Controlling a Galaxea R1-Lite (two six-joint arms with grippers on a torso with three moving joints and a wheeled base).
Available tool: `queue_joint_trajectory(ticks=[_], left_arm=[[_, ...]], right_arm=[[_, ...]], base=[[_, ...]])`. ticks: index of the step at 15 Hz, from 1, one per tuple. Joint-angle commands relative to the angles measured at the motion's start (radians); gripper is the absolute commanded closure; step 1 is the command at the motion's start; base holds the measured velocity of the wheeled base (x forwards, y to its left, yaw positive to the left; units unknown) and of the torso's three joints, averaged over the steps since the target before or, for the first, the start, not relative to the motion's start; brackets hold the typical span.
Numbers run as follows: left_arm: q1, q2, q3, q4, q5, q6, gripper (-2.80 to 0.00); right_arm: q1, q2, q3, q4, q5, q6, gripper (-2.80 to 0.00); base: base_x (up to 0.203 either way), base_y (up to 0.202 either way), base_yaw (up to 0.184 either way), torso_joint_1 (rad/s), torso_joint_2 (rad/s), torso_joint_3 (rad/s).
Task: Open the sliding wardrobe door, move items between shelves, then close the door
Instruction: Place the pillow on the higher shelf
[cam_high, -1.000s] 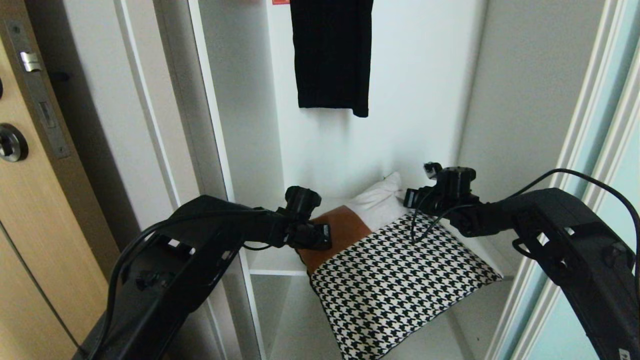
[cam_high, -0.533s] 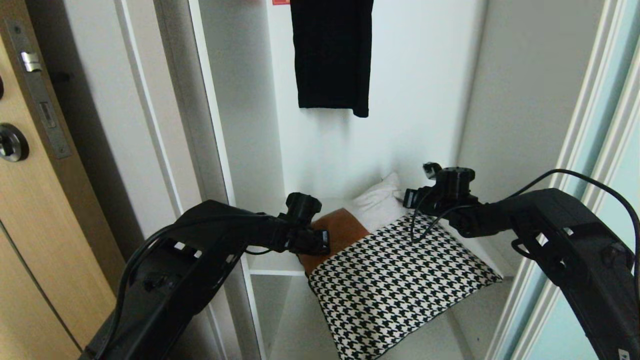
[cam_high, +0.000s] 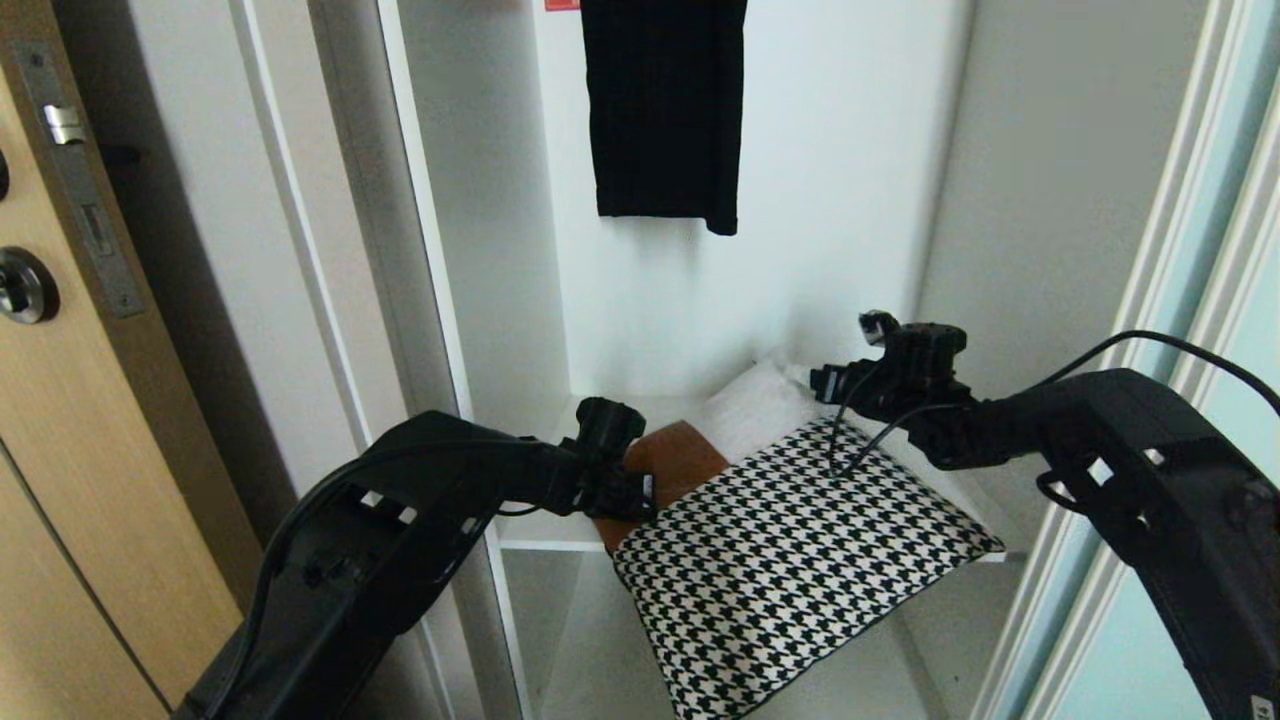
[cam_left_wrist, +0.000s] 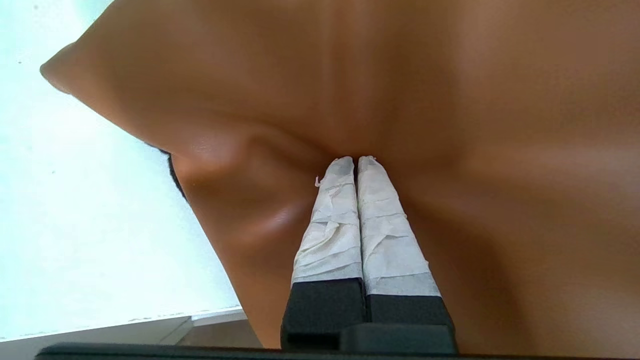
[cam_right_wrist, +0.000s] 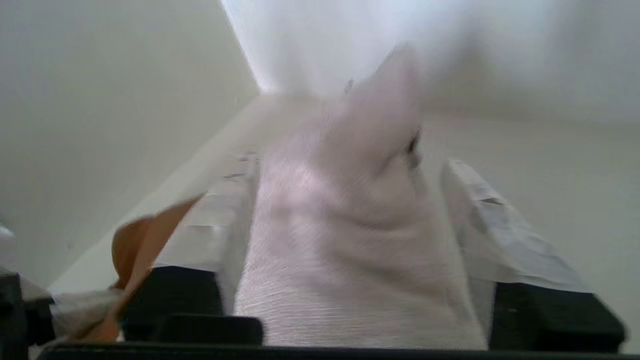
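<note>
Right gripper stands open astride the white corner; left gripper, at eight o'clock, pinches the items' rust-brown piece on the shelf. Soft, light, floppy: best gripped at opposite corners.

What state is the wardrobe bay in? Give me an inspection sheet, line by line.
Surface: white shelf, bundle overhanging its front edge.
Job's things: houndstooth piece on top of rust-brown piece and white piece; sliding door open.
Clutter: black garment hanging behind.
Grippers: left gripper shut, tips against rust-brown piece; right gripper open around white piece.
Cables: black cable looping off right arm.
Surroundings: wooden door at left.
</note>
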Motion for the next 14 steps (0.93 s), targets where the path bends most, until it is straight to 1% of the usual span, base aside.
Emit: queue_joint_trajectory(ticks=[1,4,6,7,8,9,12,14], left_arm=[[0.000,0.019,0.001,0.002,0.004,0.004,0.00],[0.001,0.020,0.001,0.000,0.004,0.009,0.00],[0.000,0.020,0.001,0.000,0.004,0.009,0.00],[0.001,0.020,0.001,0.000,0.004,0.009,0.00],[0.001,0.020,0.001,0.000,0.004,0.009,0.00],[-0.001,0.020,0.001,0.000,0.004,0.010,0.00],[0.001,0.020,0.001,0.000,0.007,0.011,0.00],[-0.001,0.020,0.001,0.000,0.007,0.011,0.00]], right_arm=[[-0.028,-0.068,0.038,-0.014,0.002,0.001,-2.80],[-0.042,-0.127,0.061,0.007,0.003,-0.001,-2.80],[-0.049,-0.168,0.047,0.111,0.002,-0.021,-2.80],[-0.065,-0.190,0.051,0.161,0.002,-0.026,-2.80],[-0.074,-0.207,0.078,0.182,0.001,-0.027,-2.80],[-0.080,-0.228,0.123,0.187,-0.001,-0.028,-2.80],[-0.110,-0.352,0.359,0.180,0.007,-0.027,-2.80],[-0.126,-0.436,0.490,0.174,0.022,-0.022,-2.80]], base=[[0.000,0.000,0.000,0.000,0.00,0.000],[0.000,0.000,0.000,0.000,0.00,0.000],[0.000,0.000,0.000,0.000,0.00,0.000],[0.000,0.000,0.000,0.000,0.00,0.000],[0.000,0.000,0.000,0.000,0.00,0.000],[0.000,0.000,0.000,0.000,0.00,0.000],[0.000,0.000,0.000,0.000,0.00,0.000],[0.000,0.000,0.000,0.000,0.00,0.000]])
